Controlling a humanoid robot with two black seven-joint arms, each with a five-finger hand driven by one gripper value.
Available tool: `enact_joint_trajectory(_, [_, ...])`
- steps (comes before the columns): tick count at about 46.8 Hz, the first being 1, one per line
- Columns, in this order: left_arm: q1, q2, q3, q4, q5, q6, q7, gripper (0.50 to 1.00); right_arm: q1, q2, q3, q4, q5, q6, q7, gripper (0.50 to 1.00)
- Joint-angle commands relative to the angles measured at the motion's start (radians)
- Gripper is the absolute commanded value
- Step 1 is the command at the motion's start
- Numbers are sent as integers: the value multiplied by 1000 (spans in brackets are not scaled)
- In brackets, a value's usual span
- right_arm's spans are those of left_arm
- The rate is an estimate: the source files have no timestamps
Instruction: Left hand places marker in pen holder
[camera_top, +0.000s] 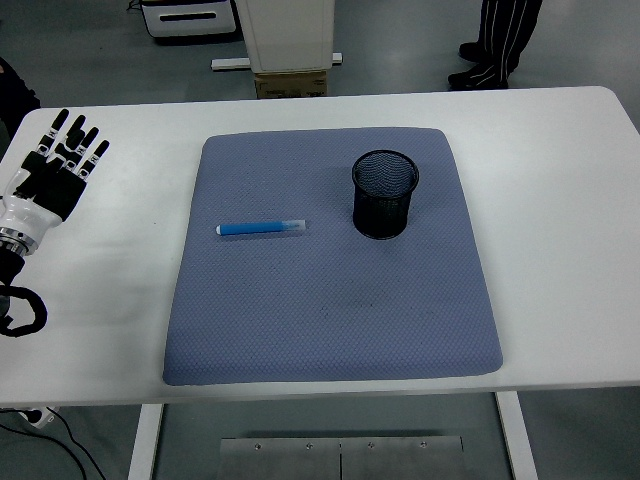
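A blue marker (261, 228) with a pale cap end lies flat on the grey-blue mat (330, 300), left of centre, pointing left to right. To its right stands a black mesh pen holder (384, 194), upright and empty as far as I can see. My left hand (62, 158) hovers over the table's far left, well left of the mat, fingers stretched out and holding nothing. It is apart from the marker by about a third of the table's width. The right arm does not show.
The white table (560, 200) extends around the mat on all sides. Beyond the far edge stand a white cabinet base (288, 40) and a person's legs (497, 45) at top right.
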Motion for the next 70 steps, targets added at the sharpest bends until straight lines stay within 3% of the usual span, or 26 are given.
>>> enact_joint_trajectory(1, [2,-1,1,0,3,1,0,1000,0,0,0,-1,0,0,0,1000])
enact_joint_trajectory(24, [12,5,-1,6,0,-10,1,1000,-1,0,0,-1,0,0,0,1000])
enact_joint_trajectory(39, [15,-30,-10,4,-21,19,1,1000,0,0,0,1,0,0,0,1000])
enact_joint_trajectory(56, [8,16,-4,4,5,36,1,1000,-1,0,0,-1,0,0,-1,1000])
enact_joint_trajectory(62, [2,65,-2,6,19,25,-2,1000,0,0,-1,1,0,1,0,1000])
enact_joint_trajectory(70, [-25,77,-1,4,123,38,-2,1000,0,0,0,-1,0,0,0,1000])
